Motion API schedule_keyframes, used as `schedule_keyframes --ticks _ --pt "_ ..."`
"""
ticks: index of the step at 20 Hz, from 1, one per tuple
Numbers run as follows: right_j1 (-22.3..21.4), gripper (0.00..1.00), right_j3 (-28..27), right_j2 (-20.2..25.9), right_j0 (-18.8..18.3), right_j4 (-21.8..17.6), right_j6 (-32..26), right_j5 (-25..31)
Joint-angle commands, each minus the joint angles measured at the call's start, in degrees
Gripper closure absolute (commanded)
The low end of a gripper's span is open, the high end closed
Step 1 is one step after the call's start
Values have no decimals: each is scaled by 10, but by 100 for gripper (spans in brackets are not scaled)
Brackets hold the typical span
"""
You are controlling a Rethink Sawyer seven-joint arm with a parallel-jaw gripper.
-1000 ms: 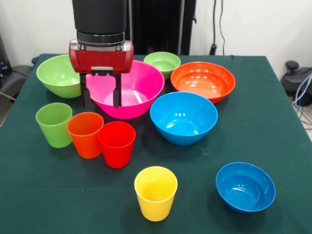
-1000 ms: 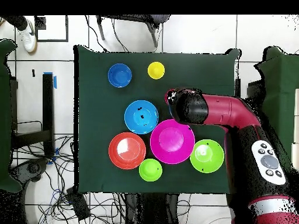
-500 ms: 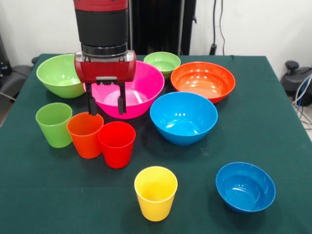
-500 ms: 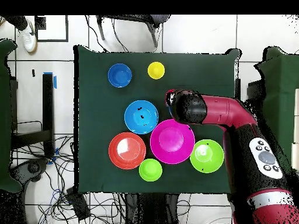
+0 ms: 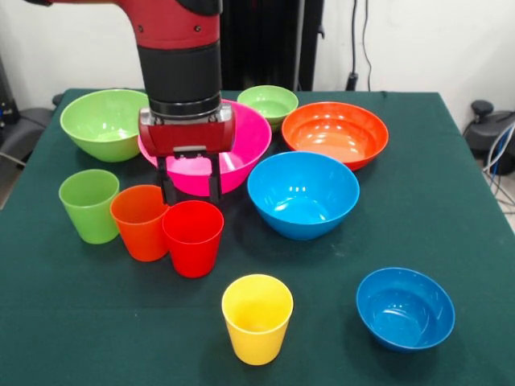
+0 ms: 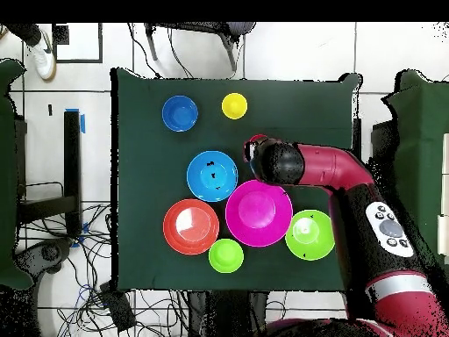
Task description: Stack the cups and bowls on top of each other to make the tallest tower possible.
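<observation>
Nearest the front edge of the worktop stands the yellow cup, with the small blue bowl off to its right. Behind the yellow cup and to its left, the red cup, orange cup and light green cup stand upright in a tight row, the red touching the orange. The end effector hangs just above the far rim of the red cup, its two dark fingers parted about as wide as that cup's mouth and holding nothing; whether they touch the rim cannot be told. Right of the red cup sits the big blue bowl. Directly behind the end effector is the big pink bowl, partly hidden by the red and black arm. Farther back are the big light green bowl at left, the small light green bowl and the wide orange bowl at right. Nothing is stacked. No readable writing shows.
</observation>
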Motion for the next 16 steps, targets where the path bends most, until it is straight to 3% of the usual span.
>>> schedule_keyframes --ticks 1,16 --pt "30 0 -8 33 8 -54 -54 -16" --pt "54 0 -17 36 12 -57 -53 -27"
